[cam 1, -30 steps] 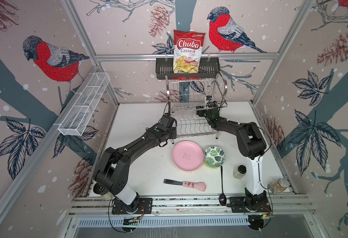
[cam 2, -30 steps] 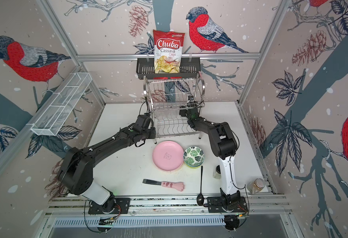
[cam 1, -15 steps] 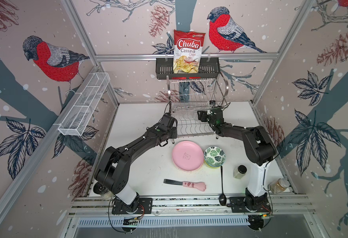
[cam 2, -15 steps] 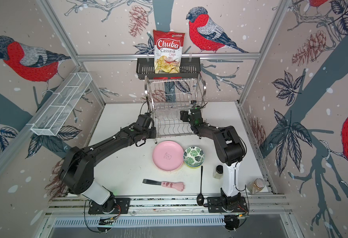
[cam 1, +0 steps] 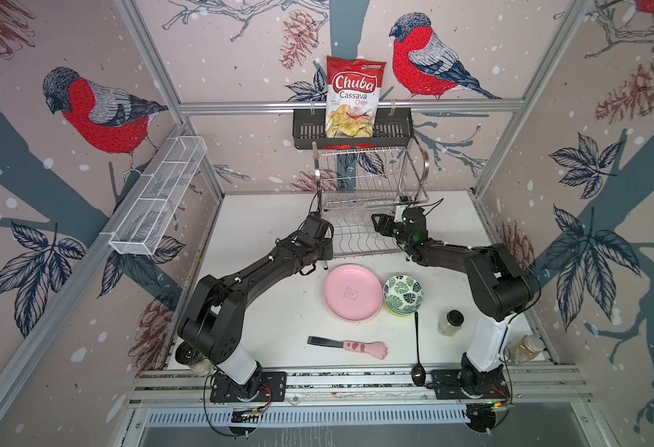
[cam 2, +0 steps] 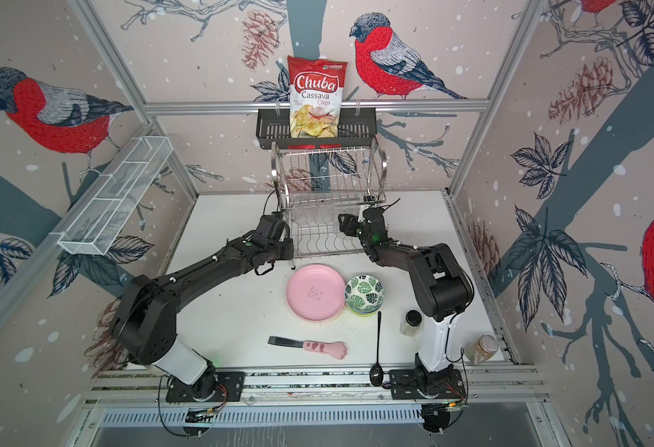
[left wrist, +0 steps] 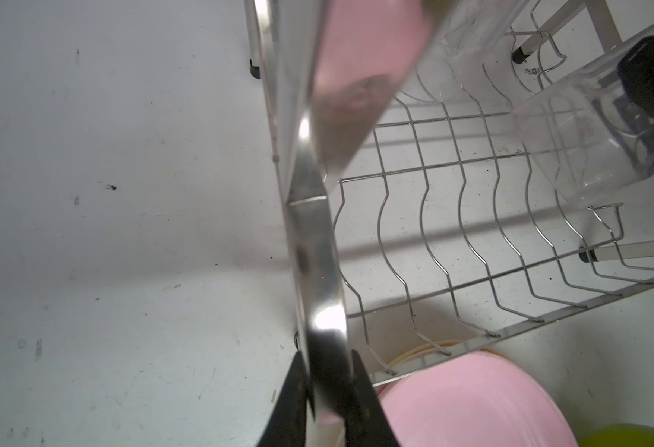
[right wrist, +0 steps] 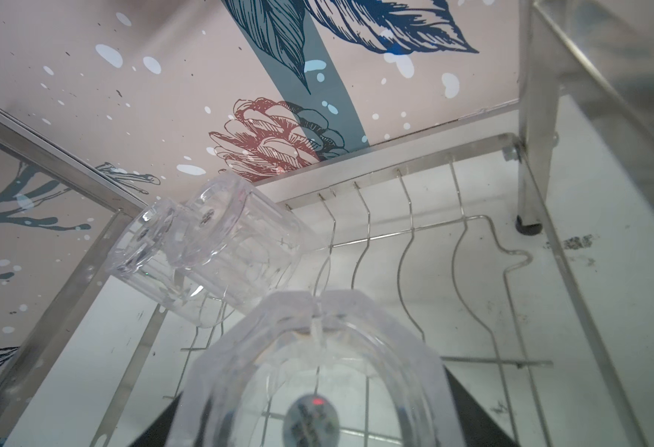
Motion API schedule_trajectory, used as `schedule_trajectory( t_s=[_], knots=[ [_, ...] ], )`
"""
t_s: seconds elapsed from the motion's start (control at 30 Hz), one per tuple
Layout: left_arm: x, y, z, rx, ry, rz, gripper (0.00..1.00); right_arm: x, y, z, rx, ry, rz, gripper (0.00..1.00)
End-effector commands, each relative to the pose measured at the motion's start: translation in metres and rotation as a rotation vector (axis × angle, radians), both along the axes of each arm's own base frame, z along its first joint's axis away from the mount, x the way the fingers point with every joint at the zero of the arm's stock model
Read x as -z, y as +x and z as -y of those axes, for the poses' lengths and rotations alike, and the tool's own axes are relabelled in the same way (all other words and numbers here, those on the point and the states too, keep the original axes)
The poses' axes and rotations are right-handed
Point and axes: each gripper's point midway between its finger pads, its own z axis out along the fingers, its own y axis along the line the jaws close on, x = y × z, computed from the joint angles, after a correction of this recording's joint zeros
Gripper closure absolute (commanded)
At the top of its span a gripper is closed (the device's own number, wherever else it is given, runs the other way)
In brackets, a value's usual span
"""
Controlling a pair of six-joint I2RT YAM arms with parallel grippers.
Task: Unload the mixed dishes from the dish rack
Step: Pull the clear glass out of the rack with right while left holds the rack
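We had the left gripper [left wrist: 325,391] clamped on the dish rack [left wrist: 313,251]'s side strip. Meanwhile the right gripper [right wrist: 317,410] squeezed a clear glass [right wrist: 317,329], with two more glasses [right wrist: 209,251] lying just past it in the rack.

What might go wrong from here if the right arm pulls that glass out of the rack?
1. The glass in the right gripper is smooth; it could slip or catch on the rack wires.
2. Two more glasses lean together close by; a bump might roll them.
3. The left gripper is clamped on the rack's side strip; a tug could shove the rack into the pink plate.
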Motion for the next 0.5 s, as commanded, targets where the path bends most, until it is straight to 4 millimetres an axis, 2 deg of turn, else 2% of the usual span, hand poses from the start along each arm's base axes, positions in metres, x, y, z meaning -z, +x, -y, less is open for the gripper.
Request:
schedule_trajectory(
  t_s=[0.0, 0.23, 0.33, 0.47],
  knots=[
    [0.022, -0.023, 0.003, 0.033, -0.008, -0.135, 0.90, 0.011, -0.015, -0.003, -0.020, 0.042, -0.092, 0.64],
    [0.019, -0.017, 0.009, 0.046, -0.017, -0.125, 0.90, -0.009, -0.025, 0.001, -0.009, 0.094, -0.089, 0.65],
    [0.016, -0.012, 0.009, 0.037, -0.020, -0.113, 0.84, -0.021, -0.031, 0.003, 0.002, 0.142, -0.086, 0.65],
    [0.013, -0.007, 0.012, 0.035, -0.034, -0.099, 0.84, -0.040, -0.039, 0.003, 0.000, 0.214, -0.071, 0.65]
  ],
)
